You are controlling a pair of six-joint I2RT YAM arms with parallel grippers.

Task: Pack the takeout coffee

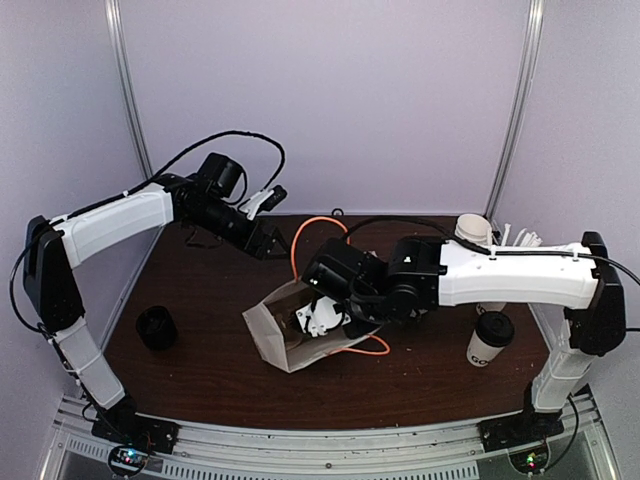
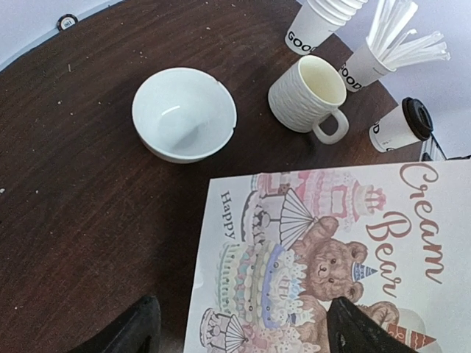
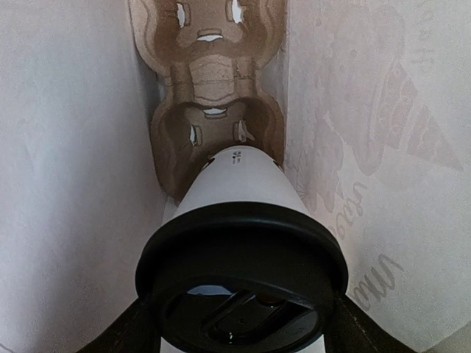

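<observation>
My right gripper reaches into the open mouth of a white printed paper bag standing mid-table. In the right wrist view it is shut on a takeout coffee cup with a black lid, held inside the bag above a brown cardboard cup carrier at the bag's bottom. A second lidded coffee cup stands on the table at the right and also shows in the left wrist view. My left gripper is open and empty at the back of the table, looking over the bag.
A white ceramic bowl, a white mug, a stack of paper cups and a cup of white stirrers stand at the back right. A black round object sits at the front left. Orange bag handles loop beside the bag.
</observation>
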